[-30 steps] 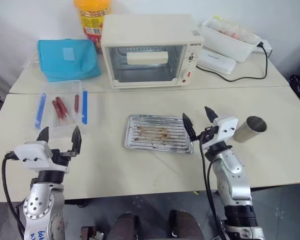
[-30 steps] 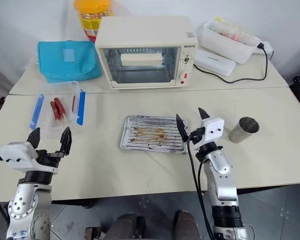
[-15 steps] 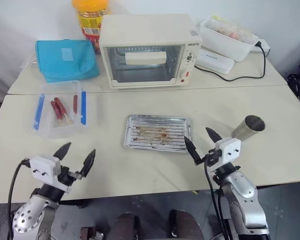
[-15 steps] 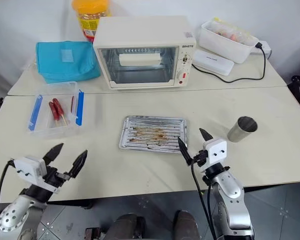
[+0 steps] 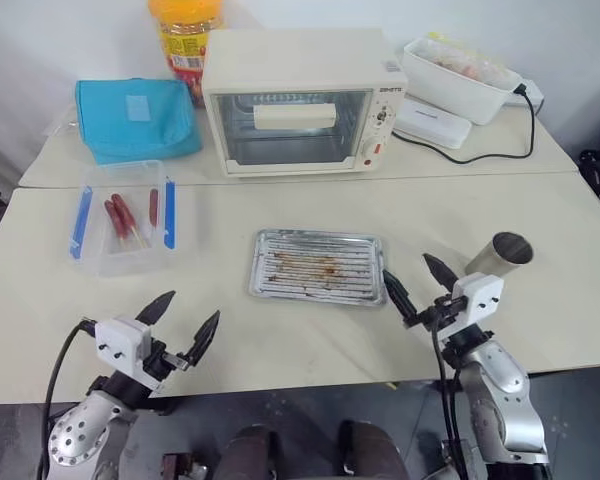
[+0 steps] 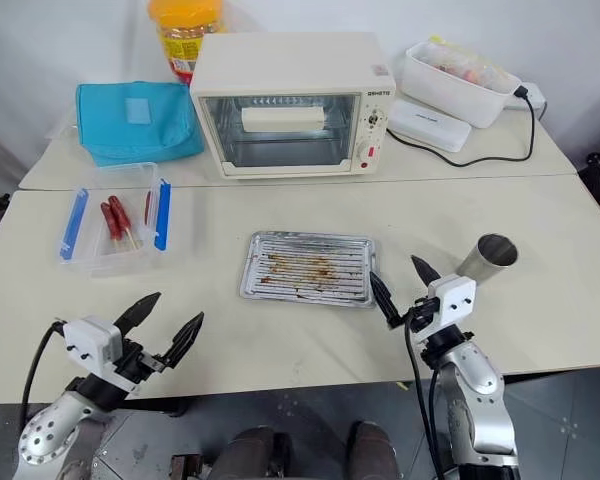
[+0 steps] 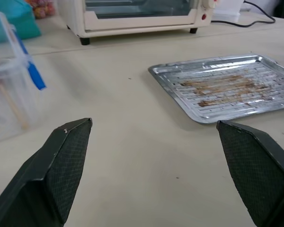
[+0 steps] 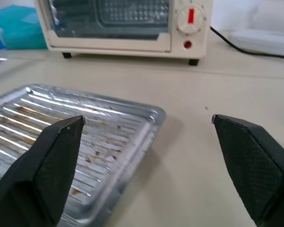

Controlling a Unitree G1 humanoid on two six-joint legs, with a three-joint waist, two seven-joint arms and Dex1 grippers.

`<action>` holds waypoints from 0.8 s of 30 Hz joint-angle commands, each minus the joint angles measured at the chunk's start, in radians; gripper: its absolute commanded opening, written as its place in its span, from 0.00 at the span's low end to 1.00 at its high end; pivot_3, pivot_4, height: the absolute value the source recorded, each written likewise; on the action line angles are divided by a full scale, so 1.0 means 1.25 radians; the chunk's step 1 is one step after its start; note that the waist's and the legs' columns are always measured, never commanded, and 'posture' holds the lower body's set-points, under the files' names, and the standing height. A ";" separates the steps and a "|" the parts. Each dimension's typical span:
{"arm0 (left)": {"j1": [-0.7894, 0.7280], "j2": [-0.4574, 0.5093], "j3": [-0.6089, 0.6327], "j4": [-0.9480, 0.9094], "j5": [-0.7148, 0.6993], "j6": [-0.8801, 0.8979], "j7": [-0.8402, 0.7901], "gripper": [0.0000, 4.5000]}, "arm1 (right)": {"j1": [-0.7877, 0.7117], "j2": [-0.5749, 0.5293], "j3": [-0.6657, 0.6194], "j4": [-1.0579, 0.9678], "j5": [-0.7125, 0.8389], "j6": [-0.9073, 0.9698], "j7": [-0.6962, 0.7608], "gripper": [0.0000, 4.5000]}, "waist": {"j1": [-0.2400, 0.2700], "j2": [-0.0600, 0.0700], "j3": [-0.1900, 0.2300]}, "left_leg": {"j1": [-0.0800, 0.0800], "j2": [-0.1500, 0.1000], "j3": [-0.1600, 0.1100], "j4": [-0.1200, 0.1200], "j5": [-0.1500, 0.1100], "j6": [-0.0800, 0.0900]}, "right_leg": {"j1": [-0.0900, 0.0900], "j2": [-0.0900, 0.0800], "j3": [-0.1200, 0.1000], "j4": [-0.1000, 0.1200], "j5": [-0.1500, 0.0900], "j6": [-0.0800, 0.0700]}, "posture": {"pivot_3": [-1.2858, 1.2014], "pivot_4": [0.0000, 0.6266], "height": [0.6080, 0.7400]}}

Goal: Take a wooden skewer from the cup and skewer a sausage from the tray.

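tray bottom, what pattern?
Ribbed silver tray with brownish grease streaks; clearest in right wrist view.

Stained tray (image 7: pixel 227 90) on table (image 7: pixel 123 142); clear box (image 7: pixel 7 94) perhaps holding skewered sausages.

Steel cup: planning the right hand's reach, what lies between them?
Bare tabletop separates the brushed-steel cup and right hand, seen from the head views.

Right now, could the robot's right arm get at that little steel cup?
Probably yes. The cup stands just beyond the right gripper, slightly to its right, with bare table between them, and the fingers are spread wide and hold nothing.
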 commanded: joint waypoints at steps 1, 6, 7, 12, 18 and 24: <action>-0.006 0.003 0.001 0.028 0.001 -0.018 -0.007 0.99 | 0.013 -0.029 0.002 -0.021 0.013 -0.014 0.048 1.00 | 0.000 0.000 0.000 | 0.000 0.000 0.000 0.000 0.000 0.000 | 0.000 0.000 0.000 0.000 0.000 0.000 | 0.52 0.24 1.00; -0.035 0.031 0.000 0.068 -0.024 -0.006 -0.051 0.99 | 0.048 -0.082 0.015 -0.024 0.022 -0.020 0.137 1.00 | 0.003 0.000 0.000 | 0.000 0.000 0.000 0.000 0.000 0.000 | 0.000 0.000 0.000 0.000 0.000 0.000 | 0.52 0.24 1.00; -0.038 0.034 0.000 0.067 -0.025 -0.003 -0.052 0.99 | 0.053 -0.091 0.010 -0.024 0.024 -0.024 0.149 1.00 | 0.002 0.000 0.000 | 0.000 0.000 0.000 0.000 0.000 0.000 | 0.000 0.000 0.000 0.000 0.000 0.000 | 0.52 0.24 1.00; -0.077 0.048 0.002 0.102 -0.028 -0.017 -0.071 0.99 | 0.050 -0.106 -0.028 -0.004 0.027 -0.055 0.163 1.00 | 0.001 0.000 0.000 | 0.000 0.000 0.000 0.000 0.000 0.000 | 0.000 0.000 0.000 0.000 0.000 0.000 | 0.52 0.24 1.00; -0.104 0.038 -0.002 0.119 -0.023 -0.026 -0.071 0.99 | 0.040 -0.118 -0.059 0.026 0.023 -0.096 0.167 1.00 | 0.002 0.000 0.000 | 0.000 0.000 0.000 0.001 0.000 0.000 | 0.000 0.000 -0.001 0.000 0.000 0.000 | 0.52 0.24 1.00; -0.093 0.020 -0.017 0.104 -0.017 -0.034 -0.063 0.99 | 0.034 -0.124 -0.054 0.035 0.036 -0.111 0.185 1.00 | 0.002 0.000 0.000 | 0.000 0.000 0.000 0.001 0.000 0.000 | 0.000 0.000 -0.001 0.000 0.000 0.000 | 0.52 0.24 1.00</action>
